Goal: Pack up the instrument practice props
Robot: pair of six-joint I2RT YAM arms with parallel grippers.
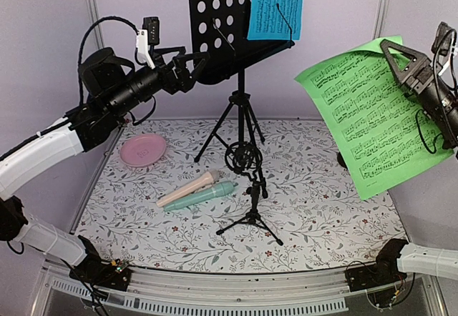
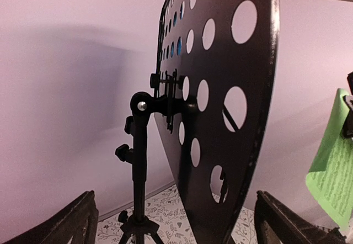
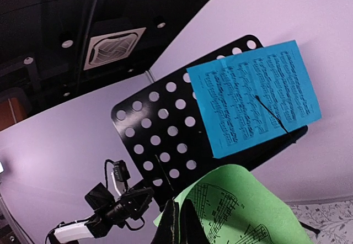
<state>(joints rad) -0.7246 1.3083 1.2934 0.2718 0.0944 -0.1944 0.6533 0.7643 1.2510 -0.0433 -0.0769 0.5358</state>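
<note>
Right of frame, R gripper point(image 1: 402, 64) pinches green sheet point(image 1: 365, 116) by its top corner, lifted clear of rack point(image 1: 215, 8), prob. for stowing. L gripper point(image 1: 195, 66) gapes wide at rack's left edge, holding nothing. Upper centre, blue sheet point(image 1: 275, 5) sits on rack; mint mic point(image 1: 207, 195) & beige mic point(image 1: 187, 189) lie on worktop point(image 1: 322, 216).

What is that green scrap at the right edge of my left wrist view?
Observer: A green music sheet, held in the air; the right arm's jaws are shut near its top edge.
Operator: Is anything on the front of this black rack?
Observer: Yes, a blue music sheet rests on the black perforated rack, on its right half in the top view.
Operator: And on the table?
Observer: A beige microphone and a mint microphone lie side by side, next to a small black tripod.
</note>
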